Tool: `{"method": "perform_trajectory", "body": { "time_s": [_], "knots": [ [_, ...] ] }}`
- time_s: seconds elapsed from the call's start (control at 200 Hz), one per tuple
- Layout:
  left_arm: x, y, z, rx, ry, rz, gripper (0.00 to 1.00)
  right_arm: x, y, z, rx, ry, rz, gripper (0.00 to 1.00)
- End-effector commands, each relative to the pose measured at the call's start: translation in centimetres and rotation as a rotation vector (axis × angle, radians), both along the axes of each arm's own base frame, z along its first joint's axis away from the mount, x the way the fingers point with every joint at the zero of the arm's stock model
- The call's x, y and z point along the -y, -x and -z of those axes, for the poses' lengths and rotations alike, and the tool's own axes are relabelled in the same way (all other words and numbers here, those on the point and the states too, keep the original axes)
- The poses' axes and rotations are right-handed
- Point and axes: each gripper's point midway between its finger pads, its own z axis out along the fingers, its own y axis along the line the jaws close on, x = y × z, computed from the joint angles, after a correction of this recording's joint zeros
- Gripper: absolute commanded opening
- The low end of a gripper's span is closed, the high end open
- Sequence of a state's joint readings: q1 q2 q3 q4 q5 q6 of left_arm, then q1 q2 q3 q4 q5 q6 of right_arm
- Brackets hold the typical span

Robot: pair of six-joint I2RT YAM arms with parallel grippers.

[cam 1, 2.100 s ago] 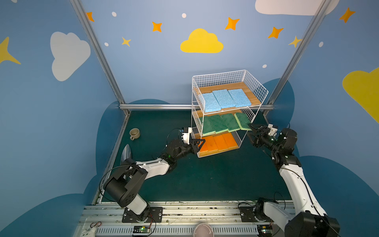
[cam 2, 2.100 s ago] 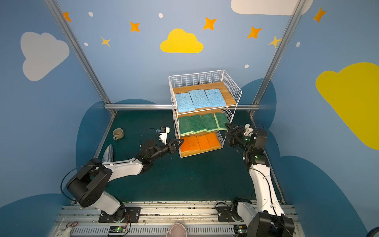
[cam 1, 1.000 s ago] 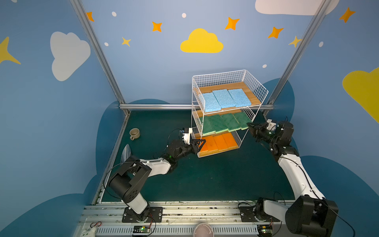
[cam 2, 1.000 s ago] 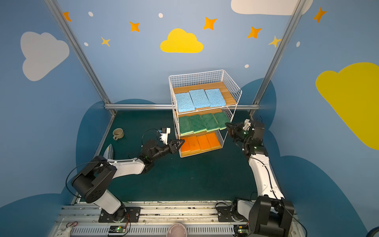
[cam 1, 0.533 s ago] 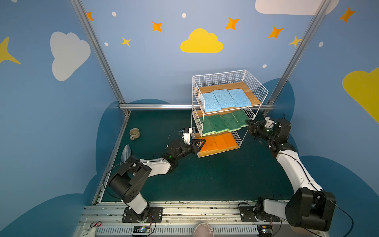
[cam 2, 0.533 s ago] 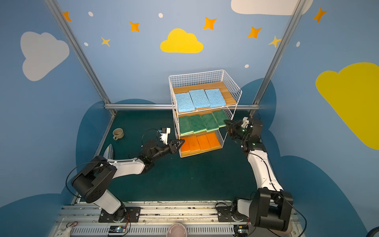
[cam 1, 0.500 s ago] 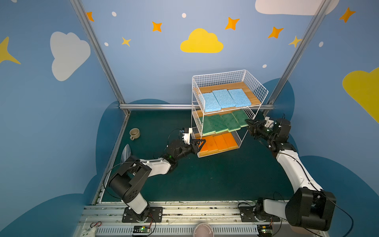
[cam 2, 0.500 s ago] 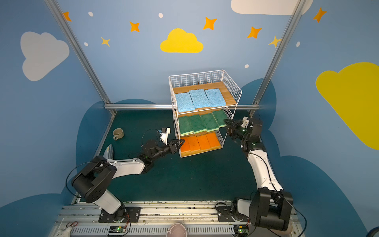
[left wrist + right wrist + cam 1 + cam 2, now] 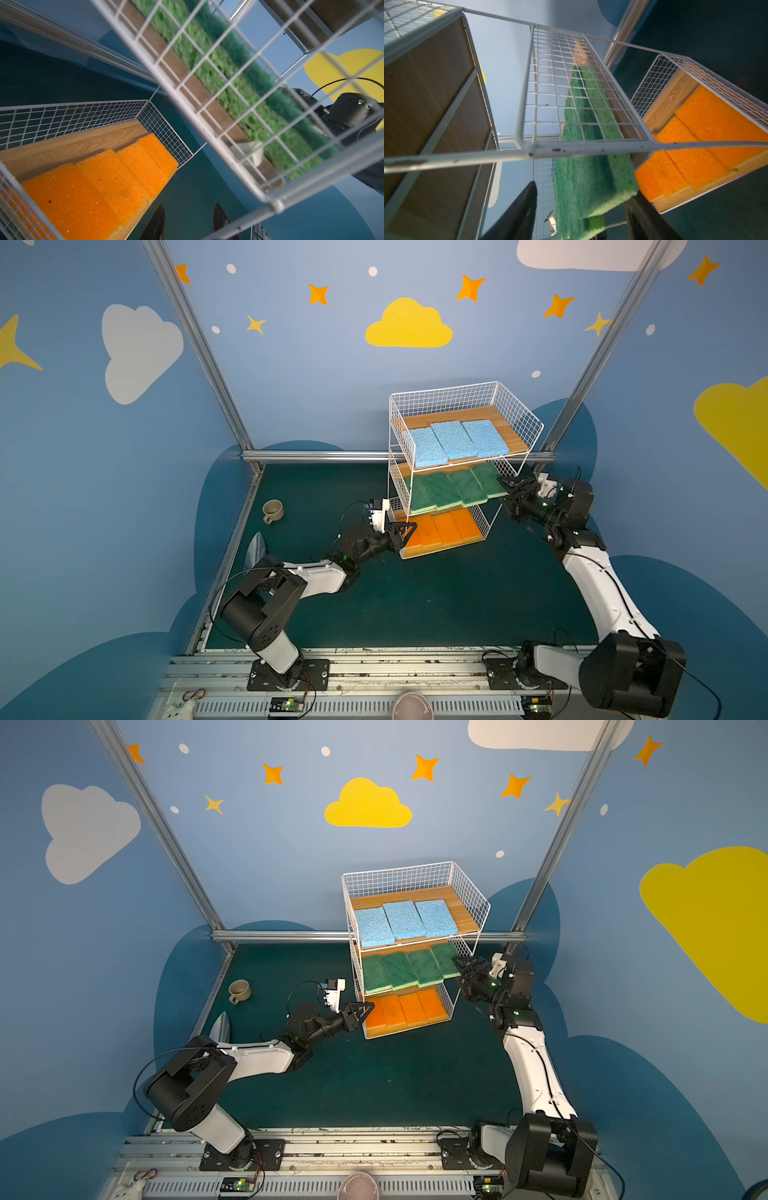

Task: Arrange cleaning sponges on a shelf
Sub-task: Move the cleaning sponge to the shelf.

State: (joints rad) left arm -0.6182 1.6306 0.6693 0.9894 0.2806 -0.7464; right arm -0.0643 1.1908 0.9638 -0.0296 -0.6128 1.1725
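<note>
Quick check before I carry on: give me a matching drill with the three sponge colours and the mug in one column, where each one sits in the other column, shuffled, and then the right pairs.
Things
1. blue sponges
2. green sponges
3. orange sponges
4. mug

Places
A. bottom board of the shelf
B. on the mat, apart from the shelf
C. top board of the shelf
D. middle board of the shelf

Pairs: 1-C, 2-D, 3-A, 4-B

Overhead pair; wrists near shelf point(image 9: 62, 147)
</note>
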Motion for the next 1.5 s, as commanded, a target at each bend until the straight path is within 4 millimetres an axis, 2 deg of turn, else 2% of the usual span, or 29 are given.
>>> {"method": "perform_trajectory", "body": {
  "time_s": [0.0, 0.125, 0.26, 0.365, 0.435, 0.49, 0.566, 0.651, 0.716, 0.736, 0.781, 0.891, 0.961, 1.221, 1.491],
  "knots": [
    [0.9, 1.1, 0.4, -0.019, 0.008, 0.058, 0.38, 0.2, 1.2, 2.2, -0.046, 0.042, -0.015, 0.69],
    [0.9, 1.2, 0.3, -0.022, 0.011, 0.060, 0.38, 0.5, 1.3, 2.8, -0.051, 0.045, -0.022, 0.69],
    [0.9, 1.3, 0.2, -0.022, 0.015, 0.062, 0.38, 0.3, 1.6, 2.3, -0.051, 0.051, -0.030, 0.68],
    [0.8, 1.3, -0.1, -0.016, 0.013, 0.059, 0.38, 0.0, 2.2, 1.4, -0.010, 0.078, -0.048, 0.58],
    [0.8, 1.4, -0.1, -0.013, 0.007, 0.061, 0.38, 0.0, 2.9, 1.4, -0.017, 0.101, -0.048, 0.46],
    [0.7, 1.4, -0.2, -0.011, 0.006, 0.057, 0.38, 0.1, 3.4, 1.5, -0.015, 0.111, -0.049, 0.43],
    [0.8, 1.5, -0.3, -0.011, 0.009, 0.061, 0.38, 0.1, 3.9, 1.5, -0.010, 0.117, -0.047, 0.46],
    [0.8, 1.5, -0.3, -0.012, 0.010, 0.063, 0.38, 0.1, 4.3, 1.3, 0.004, 0.128, -0.052, 0.60],
    [0.8, 1.5, -0.4, -0.010, 0.013, 0.065, 0.38, 0.1, 4.4, 1.1, 0.014, 0.130, -0.052, 0.63],
    [0.8, 1.5, -0.5, -0.010, 0.013, 0.064, 0.38, 0.0, 4.5, 1.0, 0.020, 0.126, -0.055, 0.61],
    [0.8, 1.5, -0.5, -0.011, 0.013, 0.065, 0.38, -0.3, 4.5, 0.7, 0.028, 0.116, -0.063, 0.50],
    [0.8, 1.5, -0.3, -0.013, 0.011, 0.063, 0.38, -1.1, 4.6, 0.5, 0.036, 0.098, -0.088, 0.15],
    [0.9, 1.4, -0.3, -0.015, 0.013, 0.063, 0.38, -1.6, 4.5, 0.6, 0.037, 0.095, -0.104, 0.00],
    [0.9, 1.3, -0.1, -0.020, 0.014, 0.063, 0.38, -4.0, 3.4, 0.8, 0.037, 0.068, -0.145, 0.00],
    [0.9, 1.3, 0.1, -0.023, 0.014, 0.061, 0.38, -4.7, 2.0, 1.2, 0.023, 0.060, -0.149, 0.00]
  ]
}}
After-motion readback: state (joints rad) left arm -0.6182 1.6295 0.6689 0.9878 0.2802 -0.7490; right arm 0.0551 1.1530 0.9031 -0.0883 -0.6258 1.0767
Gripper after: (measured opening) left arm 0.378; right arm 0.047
